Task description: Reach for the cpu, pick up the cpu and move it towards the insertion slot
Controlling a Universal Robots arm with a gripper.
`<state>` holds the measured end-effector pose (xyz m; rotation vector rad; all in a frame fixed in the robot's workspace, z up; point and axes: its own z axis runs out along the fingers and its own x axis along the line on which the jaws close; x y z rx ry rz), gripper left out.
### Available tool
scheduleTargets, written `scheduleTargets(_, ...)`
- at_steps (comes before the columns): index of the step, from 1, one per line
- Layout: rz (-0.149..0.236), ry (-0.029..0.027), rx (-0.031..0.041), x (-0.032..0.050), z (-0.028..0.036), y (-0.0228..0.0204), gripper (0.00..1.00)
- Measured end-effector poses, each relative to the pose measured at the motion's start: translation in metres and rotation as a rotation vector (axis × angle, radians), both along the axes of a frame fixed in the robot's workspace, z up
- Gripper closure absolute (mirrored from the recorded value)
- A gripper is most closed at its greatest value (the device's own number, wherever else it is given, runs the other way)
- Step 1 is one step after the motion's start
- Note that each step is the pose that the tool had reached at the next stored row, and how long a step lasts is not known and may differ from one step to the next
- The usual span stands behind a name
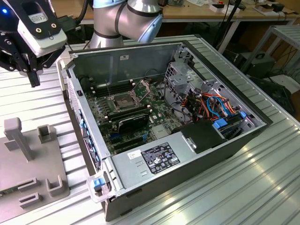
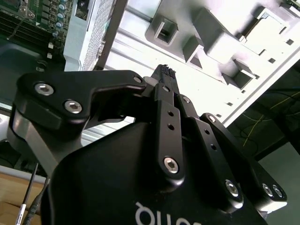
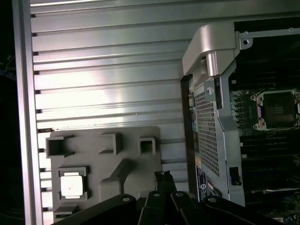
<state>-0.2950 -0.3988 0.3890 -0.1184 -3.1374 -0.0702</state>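
The pincer (image 1: 33,83) hangs at the far left of the exterior view, above the ribbed metal counter (image 1: 262,187) and just outside the open computer case (image 1: 122,61); its fingertips are pressed together with nothing between them, as both wrist views show (image 2: 165,70) (image 3: 162,174). Below it, in the exterior view, a grey fixture plate (image 1: 42,168) lies on the counter. In the first wrist view the cpu (image 3: 71,185) lies flat in a square pocket of this fixture plate (image 3: 93,164), pale face up; it is untouched, and the pincer tips are well apart from it, over the opposite edge of the plate, on the side nearer the case. More to the exterior view's right, inside the case, the insertion slot (image 1: 120,101) sits on the green board; its dark centre and silver frame are seen also in the first wrist view (image 3: 276,108). Further right in the case are a silver box with a label (image 1: 157,157) and coloured cables (image 1: 213,105).
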Motion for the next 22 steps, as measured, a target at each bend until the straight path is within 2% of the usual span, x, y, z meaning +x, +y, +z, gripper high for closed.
scheduleTargets(17, 0.0, 0.0036, -0.0001, -0.0188, -0.0005, 0.0, 0.89)
scheduleTargets(22, 0.0, 0.0053, 0.0, -0.0266, -0.0008, 0.0, 0.89)
